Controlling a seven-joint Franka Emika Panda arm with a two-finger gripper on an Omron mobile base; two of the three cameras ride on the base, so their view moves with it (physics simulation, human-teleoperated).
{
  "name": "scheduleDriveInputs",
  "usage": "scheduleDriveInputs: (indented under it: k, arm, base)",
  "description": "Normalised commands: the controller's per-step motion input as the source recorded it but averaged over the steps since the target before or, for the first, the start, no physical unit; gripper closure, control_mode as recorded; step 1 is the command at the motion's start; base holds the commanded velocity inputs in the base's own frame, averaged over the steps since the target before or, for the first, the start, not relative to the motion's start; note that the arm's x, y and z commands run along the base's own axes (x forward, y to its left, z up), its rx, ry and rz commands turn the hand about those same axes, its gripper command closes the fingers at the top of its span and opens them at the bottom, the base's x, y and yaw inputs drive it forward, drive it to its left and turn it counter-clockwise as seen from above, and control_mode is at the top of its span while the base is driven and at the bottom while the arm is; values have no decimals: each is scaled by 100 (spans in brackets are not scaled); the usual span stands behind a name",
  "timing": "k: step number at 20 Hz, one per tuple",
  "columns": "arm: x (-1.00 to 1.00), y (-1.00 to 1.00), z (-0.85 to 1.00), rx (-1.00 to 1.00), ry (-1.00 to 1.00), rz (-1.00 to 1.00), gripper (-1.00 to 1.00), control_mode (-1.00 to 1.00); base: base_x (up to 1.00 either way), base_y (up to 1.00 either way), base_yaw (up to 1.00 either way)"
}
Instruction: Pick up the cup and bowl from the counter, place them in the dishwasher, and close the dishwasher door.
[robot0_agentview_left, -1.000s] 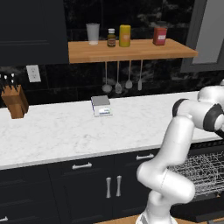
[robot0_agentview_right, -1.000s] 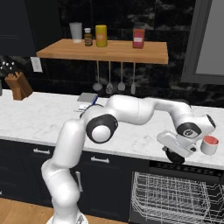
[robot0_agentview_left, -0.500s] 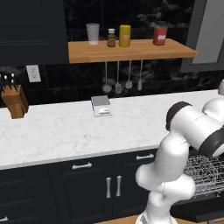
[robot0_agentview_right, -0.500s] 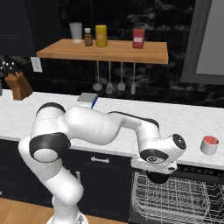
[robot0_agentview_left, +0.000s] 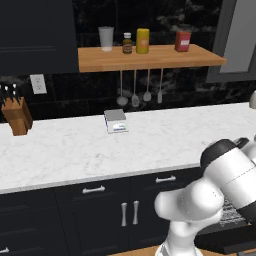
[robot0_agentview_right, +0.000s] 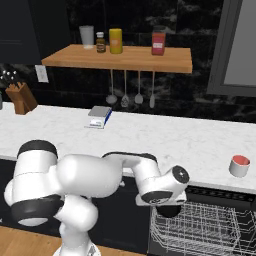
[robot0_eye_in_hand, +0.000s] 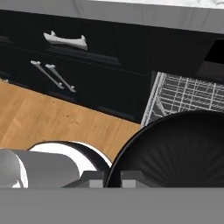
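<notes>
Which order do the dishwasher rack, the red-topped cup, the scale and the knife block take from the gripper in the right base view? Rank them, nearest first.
1. dishwasher rack: just below and to the right of the gripper.
2. red-topped cup: right end of the counter.
3. scale: mid-counter, toward the wall.
4. knife block: far left.

Arm: mine, white with dark joints, folded low. In the left base view it bulks at the lower right, one large rounded joint uppermost, the links curling beneath it. In the right base view it reaches from the lower left toward the middle, wrist bent downward.

Pincer (robot0_eye_in_hand: 113, 178): mine, seen in the hand view, its two small dark tips side by side at the lower edge, standing apart with a clear gap between them. Whether they grip anything I cannot tell.
</notes>
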Motion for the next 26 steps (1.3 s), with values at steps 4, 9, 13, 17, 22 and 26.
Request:
scheduleDriveInputs:
  k: [4, 9, 13, 17, 22, 26]
  arm:
    - [-17, -18, -27, 0, 1, 0, 100, -100]
    - [-2, -1, -46, 0, 0, 0, 100, -100]
    - [0, 0, -45, 0, -3, 0, 100, -100]
    - [0, -9, -42, 0, -4, 0, 100, -100]
    - [7, -4, -35, 0, -8, 0, 100, -100]
    - [18, 0, -28, 0, -14, 0, 100, -100]
  base:
    - [0, 0, 0]
    - [0, 0, 0]
    - [0, 0, 0]
    - [0, 0, 0]
    - [0, 0, 0]
    - [0, 0, 0]
